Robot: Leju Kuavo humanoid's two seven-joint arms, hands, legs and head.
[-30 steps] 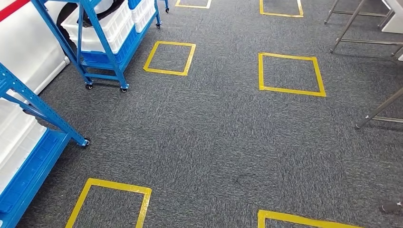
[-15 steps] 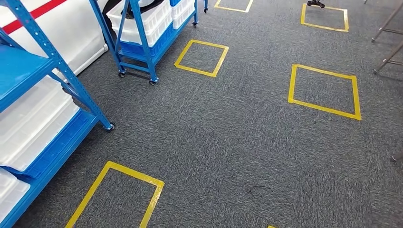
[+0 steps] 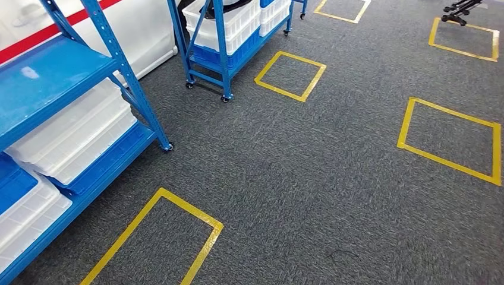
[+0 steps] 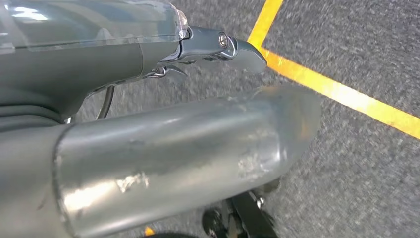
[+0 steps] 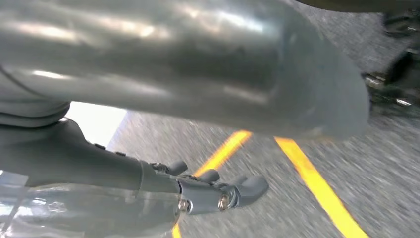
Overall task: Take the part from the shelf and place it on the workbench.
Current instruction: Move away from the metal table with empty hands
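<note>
A blue metal shelf [image 3: 65,77] stands at the left of the head view, with white bins [image 3: 77,136] on its lower levels. A second blue shelf on wheels [image 3: 223,41] stands further back, also stacked with white bins [image 3: 229,24]. I cannot pick out the part among them. My left hand [image 4: 173,148] hangs over the carpet, its fingers [image 4: 223,44] stretched out and holding nothing. My right hand [image 5: 198,64] also hangs low, its fingers [image 5: 218,191] extended and empty.
Grey carpet [image 3: 309,178] covers the floor and is marked with yellow tape squares [image 3: 160,243] [image 3: 449,139] [image 3: 291,74]. A white car with a red stripe [image 3: 35,41] stands behind the shelves. Black tripod feet [image 3: 457,9] stand at the far right.
The whole picture has shifted: the camera has swung left toward the shelves, so the near blue shelf and its bins now take up more of the left side.
</note>
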